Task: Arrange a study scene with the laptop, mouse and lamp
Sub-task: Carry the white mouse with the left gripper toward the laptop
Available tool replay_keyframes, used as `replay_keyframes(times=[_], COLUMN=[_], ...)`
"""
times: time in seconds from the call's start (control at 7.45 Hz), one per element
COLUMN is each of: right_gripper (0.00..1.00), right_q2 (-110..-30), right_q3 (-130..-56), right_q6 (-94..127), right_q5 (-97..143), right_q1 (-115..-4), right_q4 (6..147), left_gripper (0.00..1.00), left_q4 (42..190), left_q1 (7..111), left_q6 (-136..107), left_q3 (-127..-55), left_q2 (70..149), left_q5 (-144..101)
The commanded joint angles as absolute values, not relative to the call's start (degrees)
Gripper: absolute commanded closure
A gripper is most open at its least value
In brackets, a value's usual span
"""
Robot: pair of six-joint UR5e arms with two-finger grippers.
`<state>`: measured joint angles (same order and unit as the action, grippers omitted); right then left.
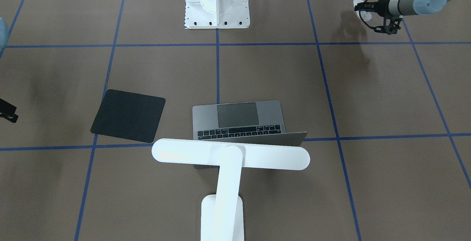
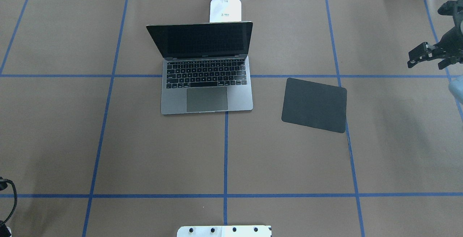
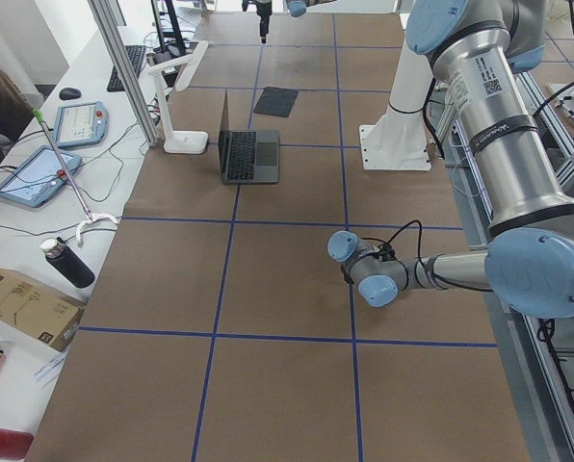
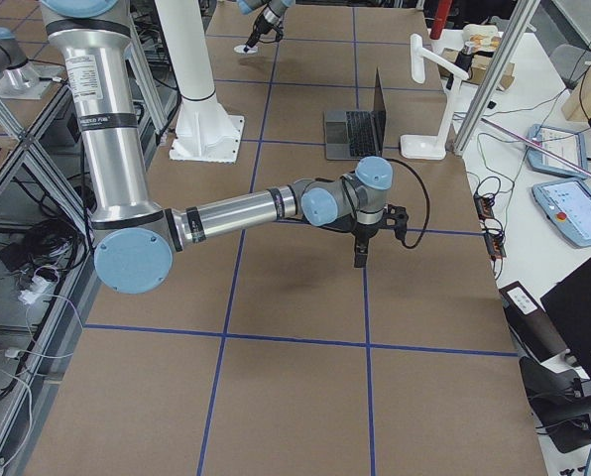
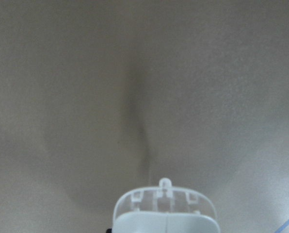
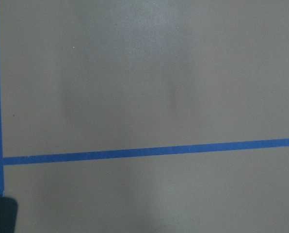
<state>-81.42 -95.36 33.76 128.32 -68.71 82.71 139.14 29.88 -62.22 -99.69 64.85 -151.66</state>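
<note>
The mouse (image 5: 165, 213) is pinched in my left tool (image 1: 362, 10), held above bare table (image 1: 368, 97) — well away from the open laptop (image 2: 207, 88), with the lamp (image 1: 231, 156) just beyond it. My right tool (image 2: 421, 54) hovers past the mouse pad (image 2: 314, 105) — it is fully open.

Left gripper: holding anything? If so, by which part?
The left gripper holds the mouse, lifted off the table. One end of the mouse sticks out past the fingers. Neither the front nor the wrist view shows the exact contact spots.
</note>
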Motion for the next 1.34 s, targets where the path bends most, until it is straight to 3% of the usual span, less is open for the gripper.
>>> replay_keyframes(times=[0.0,0.54,1.21], right_gripper=[0.0,0.0,0.0], right_q2=[-81.39,-81.21,-81.12], right_q3=[-95.27,-95.1,-95.01], right_q6=[33.75,33.75,33.84], right_q5=[128.32,128.41,128.32], right_q1=[-68.73,-68.73,-68.73], right_q4=[82.71,82.71,82.71], left_gripper=[0.54,0.54,0.54], left_q4=[138.08,125.45,111.31], left_q1=[31.8,34.98,38.13], left_q6=[-63.1,-63.11,-63.99], left_q3=[-99.93,-109.49,-109.86], left_q2=[68.28,71.09,85.04], left_q5=[-151.44,-151.26,-148.81])
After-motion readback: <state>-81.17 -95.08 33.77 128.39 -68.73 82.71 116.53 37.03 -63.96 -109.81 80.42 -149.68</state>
